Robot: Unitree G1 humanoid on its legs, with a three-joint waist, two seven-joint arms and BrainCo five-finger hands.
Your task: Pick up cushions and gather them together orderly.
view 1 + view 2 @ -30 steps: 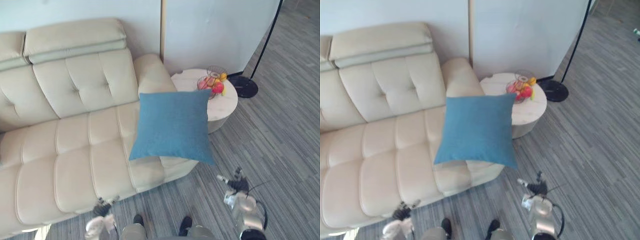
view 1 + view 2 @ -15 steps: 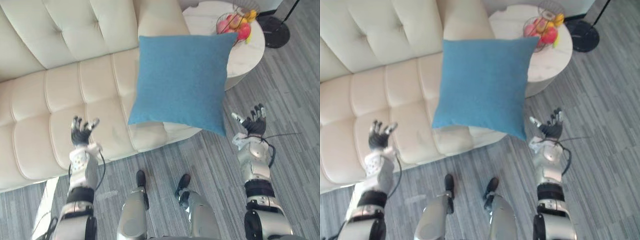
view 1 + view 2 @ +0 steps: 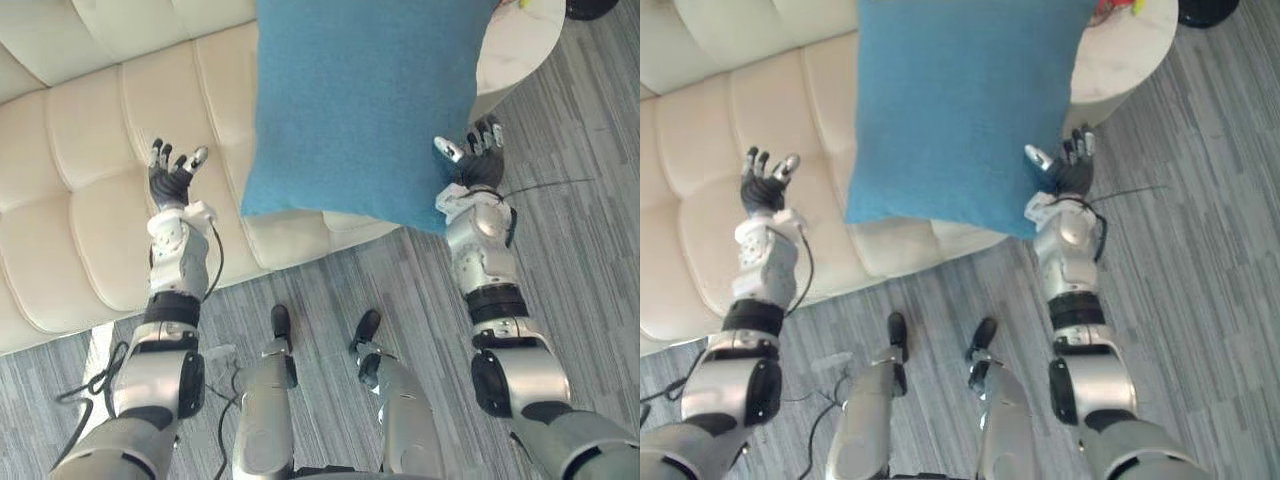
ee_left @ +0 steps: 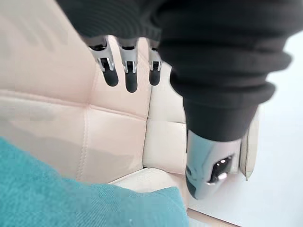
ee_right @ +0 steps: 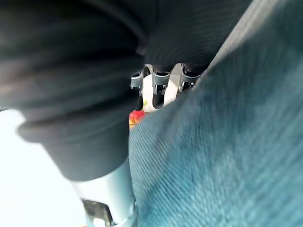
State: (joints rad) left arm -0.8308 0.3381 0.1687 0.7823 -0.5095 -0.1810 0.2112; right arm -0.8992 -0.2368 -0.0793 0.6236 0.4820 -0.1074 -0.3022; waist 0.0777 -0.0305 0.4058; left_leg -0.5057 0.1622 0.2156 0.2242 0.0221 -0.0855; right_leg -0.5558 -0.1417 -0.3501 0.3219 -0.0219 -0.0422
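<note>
Left hand (image 3: pixel 170 182): held over the cream sofa (image 3: pixel 70 230) seat, fingers spread, grasping nothing, near the blue cushion (image 3: pixel 360 100) but apart from it. My right hand (image 3: pixel 474 165) is likewise released, fingers straight, just beside the cushion's lower corner; I cannot confirm contact. The cushion sits at the sofa's end by the round side table (image 3: pixel 512 50).

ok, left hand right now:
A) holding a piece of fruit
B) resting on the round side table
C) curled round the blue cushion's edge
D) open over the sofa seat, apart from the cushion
D: the left hand has its fingers spread above the cream sofa, with bare seat showing between it and the blue cushion.
</note>
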